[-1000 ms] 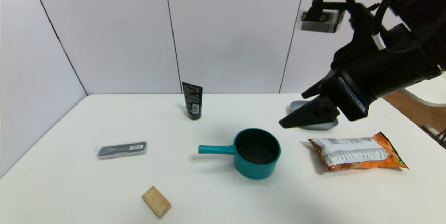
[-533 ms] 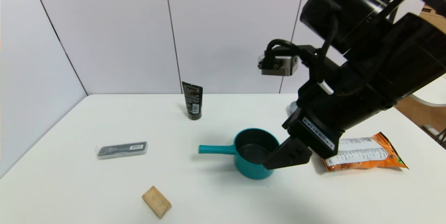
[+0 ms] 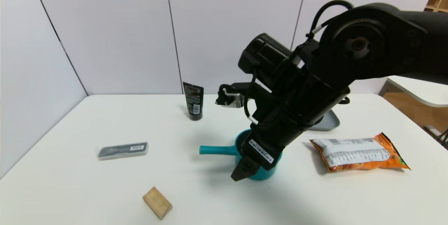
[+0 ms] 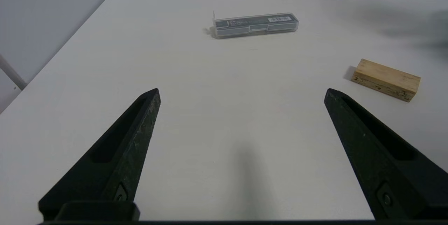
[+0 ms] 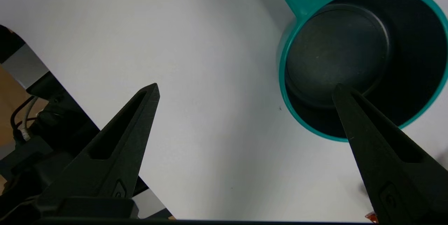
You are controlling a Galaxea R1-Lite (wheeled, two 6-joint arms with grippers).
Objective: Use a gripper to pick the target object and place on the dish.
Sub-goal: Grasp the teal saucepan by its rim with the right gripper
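The teal saucepan (image 3: pixel 215 149) stands mid-table with its handle pointing left; my right arm covers most of its bowl. My right gripper (image 3: pixel 245 171) hangs low over the pan's near rim, open and holding nothing. In the right wrist view the gripper (image 5: pixel 245 88) straddles that rim: one fingertip (image 5: pixel 341 93) is over the saucepan's (image 5: pixel 336 50) dark interior, the other is over bare table outside it. The grey dish (image 3: pixel 327 123) lies behind the arm at the back right, mostly hidden. My left gripper (image 4: pixel 241 92) is open over bare table, away from the pan.
A black tube (image 3: pixel 193 100) stands at the back. An orange snack bag (image 3: pixel 360 151) lies right of the pan. A clear case (image 3: pixel 122 149) and a wooden block (image 3: pixel 157 202) lie to the left. Case (image 4: pixel 255 25) and block (image 4: pixel 385 79) also show ahead of the left gripper.
My right arm has swung left and down, from above the dish to over the saucepan's near rim. Its jaws stayed open. Nothing on the table moved.
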